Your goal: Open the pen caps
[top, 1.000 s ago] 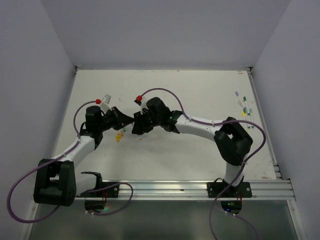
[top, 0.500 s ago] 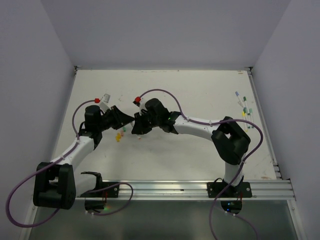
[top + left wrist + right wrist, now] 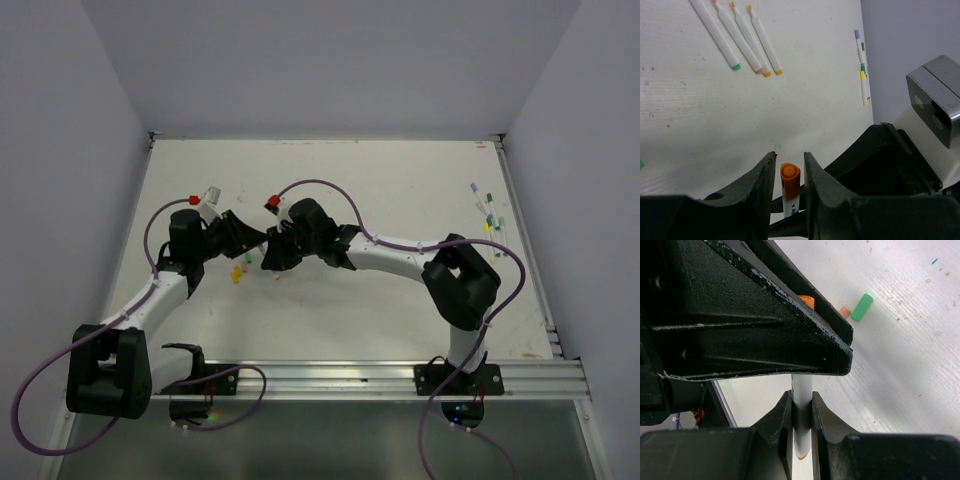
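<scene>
Orange plastic pen cap (image 3: 790, 180) still on, left gripper (image 3: 789, 162) just slackened around it, right gripper (image 3: 801, 397) newly clamping thin white barrel (image 3: 802, 430).

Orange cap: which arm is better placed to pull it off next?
Left, probably: the left tool straddles the orange cap, jaws slightly apart, while the right tool is clamped on the white barrel, anchoring it.
</scene>
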`<control>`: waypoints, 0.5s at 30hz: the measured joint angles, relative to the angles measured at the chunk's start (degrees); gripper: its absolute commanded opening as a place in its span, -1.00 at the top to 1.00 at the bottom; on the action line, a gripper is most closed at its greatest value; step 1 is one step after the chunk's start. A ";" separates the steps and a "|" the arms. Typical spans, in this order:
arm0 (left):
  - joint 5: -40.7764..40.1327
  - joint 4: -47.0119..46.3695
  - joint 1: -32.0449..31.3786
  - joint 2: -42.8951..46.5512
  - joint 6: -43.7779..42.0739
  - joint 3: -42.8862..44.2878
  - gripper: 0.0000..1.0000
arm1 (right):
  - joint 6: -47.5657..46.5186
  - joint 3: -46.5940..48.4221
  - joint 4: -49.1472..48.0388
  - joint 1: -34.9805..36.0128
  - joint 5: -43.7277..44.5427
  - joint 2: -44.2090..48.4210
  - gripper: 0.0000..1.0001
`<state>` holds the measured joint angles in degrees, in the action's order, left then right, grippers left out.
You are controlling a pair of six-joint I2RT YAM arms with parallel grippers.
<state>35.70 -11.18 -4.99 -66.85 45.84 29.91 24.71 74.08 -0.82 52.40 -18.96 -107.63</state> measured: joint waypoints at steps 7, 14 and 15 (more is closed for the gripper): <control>-0.37 0.09 0.00 0.00 -0.42 0.33 0.70 | -0.04 -0.61 -0.17 0.00 0.02 0.00 1.00; -0.37 0.11 0.00 0.00 -0.44 0.33 1.00 | -0.13 -0.74 -0.35 0.00 0.07 0.00 1.00; -0.42 0.11 0.00 0.00 -0.46 0.33 1.00 | -0.20 -0.74 -0.31 0.00 0.11 0.00 1.00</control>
<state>35.29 -11.07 -4.99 -66.85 45.39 30.24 24.51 73.34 -1.13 52.40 -18.85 -107.63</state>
